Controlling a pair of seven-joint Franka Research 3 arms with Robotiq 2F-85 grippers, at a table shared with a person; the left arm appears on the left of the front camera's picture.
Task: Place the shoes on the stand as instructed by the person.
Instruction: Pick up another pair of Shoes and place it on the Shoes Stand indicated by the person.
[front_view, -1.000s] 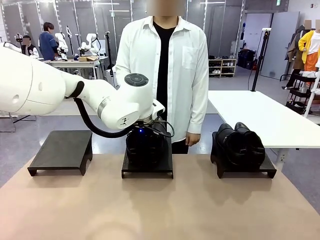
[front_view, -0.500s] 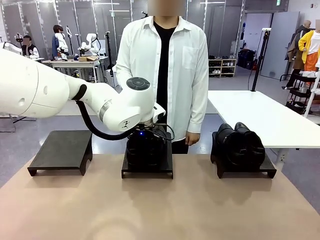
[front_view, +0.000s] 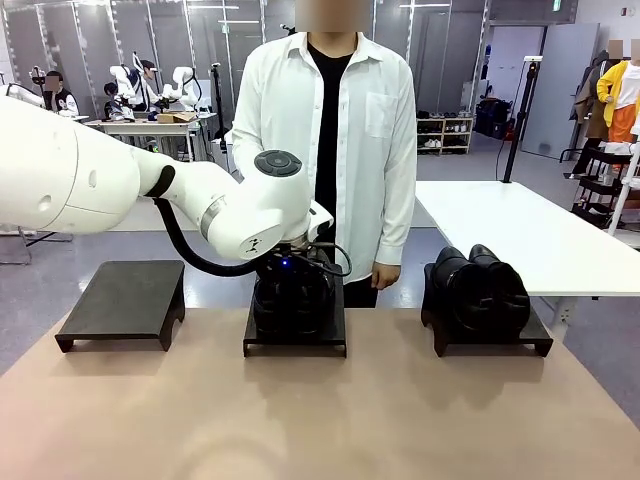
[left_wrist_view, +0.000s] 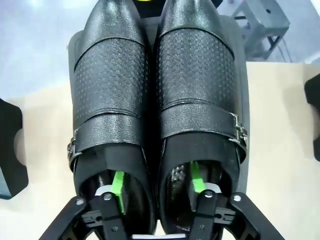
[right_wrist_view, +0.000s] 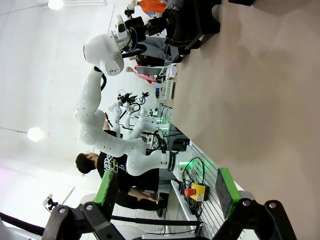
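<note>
Resting side by side on the middle stand, a pair of glossy black shoes lies with its long axis running from the robot's side toward the person, toes pointing to the far edge of the desk in the left wrist view. The left gripper hangs directly over the heels with its jaws spread, one green-padded finger dipped into the opening of one shoe and the other finger inside the opening of its mate; the adjoining inner walls of the two shoes stand between the pads, and whether either pad presses on the leather cannot be told. Both buckled straps sit level and the two shoes touch along their inner sides. In the front view the left arm's wrist covers most of this pair from above. A second pair of black shoes stands on the right stand, lengthwise between the near and far sides of the desk, well apart from the first. The left stand is a bare dark platform. The person in a white shirt stands at the far side, just behind the middle stand, one hand hanging beside it. The right gripper is wide open on nothing, its green pads held apart above the desk surface.
</note>
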